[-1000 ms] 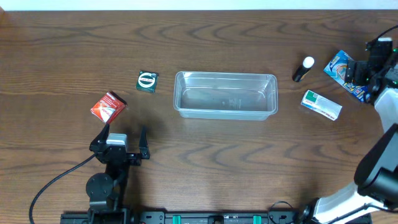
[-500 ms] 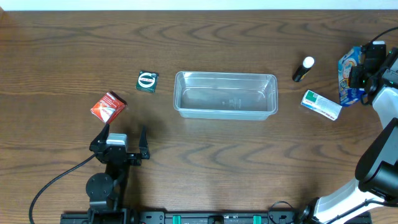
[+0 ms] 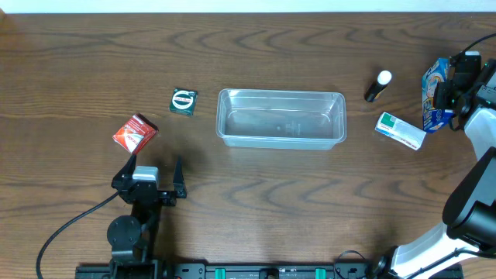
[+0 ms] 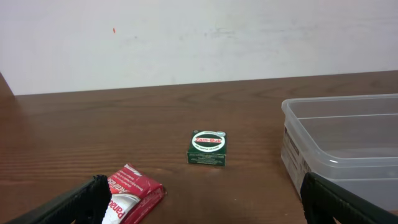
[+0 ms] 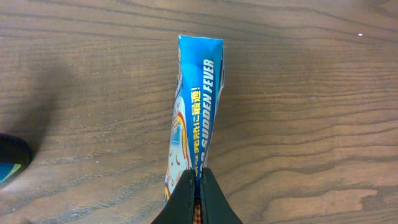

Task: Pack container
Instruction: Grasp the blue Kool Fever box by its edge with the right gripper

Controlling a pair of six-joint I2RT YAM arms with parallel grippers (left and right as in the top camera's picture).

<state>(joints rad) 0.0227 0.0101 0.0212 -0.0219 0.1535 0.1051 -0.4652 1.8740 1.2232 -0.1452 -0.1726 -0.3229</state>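
Right gripper (image 5: 196, 182) clamps the blue packet (image 5: 196, 106) (held edge-on).

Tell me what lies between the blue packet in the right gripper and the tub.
The right gripper is shut on the blue packet. Between it and the tub, a white-and-green box and a black tube with a white cap lie low on the table. A lifted carry would likely clear both.
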